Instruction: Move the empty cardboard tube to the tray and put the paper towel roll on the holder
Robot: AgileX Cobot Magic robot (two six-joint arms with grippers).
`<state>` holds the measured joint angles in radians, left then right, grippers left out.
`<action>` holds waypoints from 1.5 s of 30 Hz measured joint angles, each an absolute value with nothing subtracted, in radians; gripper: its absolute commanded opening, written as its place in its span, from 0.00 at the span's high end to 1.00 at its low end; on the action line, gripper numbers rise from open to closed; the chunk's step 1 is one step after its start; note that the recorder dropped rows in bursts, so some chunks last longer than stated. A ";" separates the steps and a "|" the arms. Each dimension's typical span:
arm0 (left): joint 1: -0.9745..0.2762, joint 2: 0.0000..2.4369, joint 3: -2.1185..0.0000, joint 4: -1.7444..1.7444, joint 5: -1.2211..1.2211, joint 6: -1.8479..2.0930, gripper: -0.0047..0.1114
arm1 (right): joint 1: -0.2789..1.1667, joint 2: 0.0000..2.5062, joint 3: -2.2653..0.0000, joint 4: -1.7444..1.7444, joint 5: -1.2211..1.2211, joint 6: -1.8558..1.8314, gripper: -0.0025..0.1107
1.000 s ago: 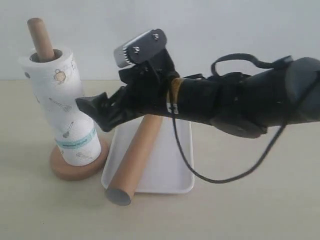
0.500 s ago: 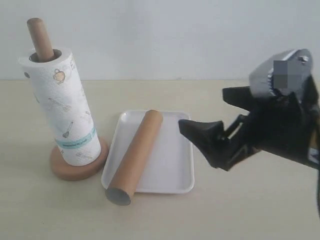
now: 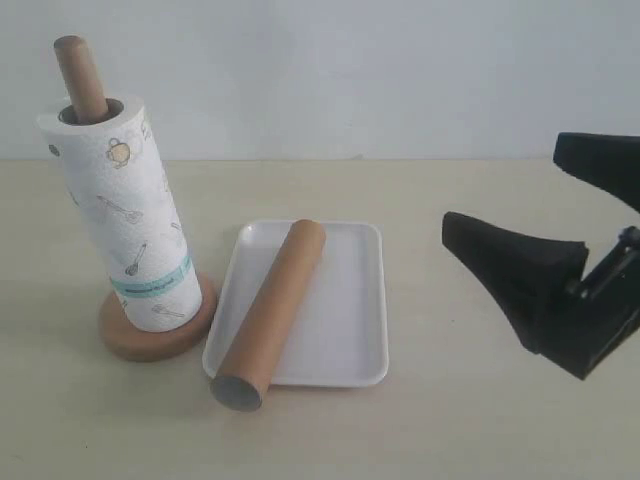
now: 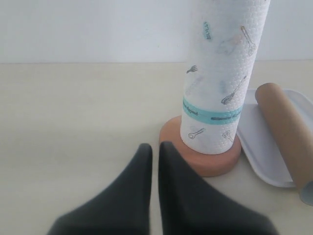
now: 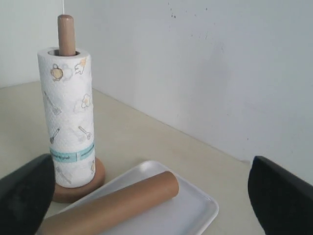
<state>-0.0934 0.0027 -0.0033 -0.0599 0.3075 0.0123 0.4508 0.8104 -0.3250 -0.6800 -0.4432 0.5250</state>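
Observation:
The paper towel roll [image 3: 125, 215] stands upright on the holder [image 3: 150, 338], with the dowel [image 3: 80, 75] poking out of its core. The empty cardboard tube [image 3: 270, 310] lies diagonally across the tray [image 3: 345, 310]. Its near end hangs over the tray's front rim. My right gripper [image 3: 502, 183] is open and empty at the right edge, well away from the tray. In the left wrist view my left gripper [image 4: 155, 147] is shut on nothing, close to the holder's base [image 4: 205, 164] without touching it. It does not show in the exterior view.
A pale wall [image 3: 350, 70] runs along the back of the beige tabletop [image 3: 450, 420]. The tray sits right next to the holder's base.
My right arm has drawn back from beside the paper towel roll to the right edge of the view, jaws still open. Roll, tube and tray have not moved.

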 measured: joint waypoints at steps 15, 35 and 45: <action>-0.093 0.003 -0.003 -0.060 0.307 0.012 0.92 | 0.451 0.772 -0.325 -0.680 -0.439 0.527 0.05; -0.093 0.003 -0.003 -0.060 0.307 0.012 0.92 | 0.451 0.772 -0.325 -0.680 -0.256 0.551 0.05; -0.093 0.003 -0.003 -0.060 0.307 0.012 0.92 | 0.451 0.772 -0.325 -0.511 -0.388 0.554 0.05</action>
<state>-0.0934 0.0027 -0.0033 -0.0599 0.3075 0.0123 0.4508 0.7720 -0.3250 -0.5106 -0.3876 0.5536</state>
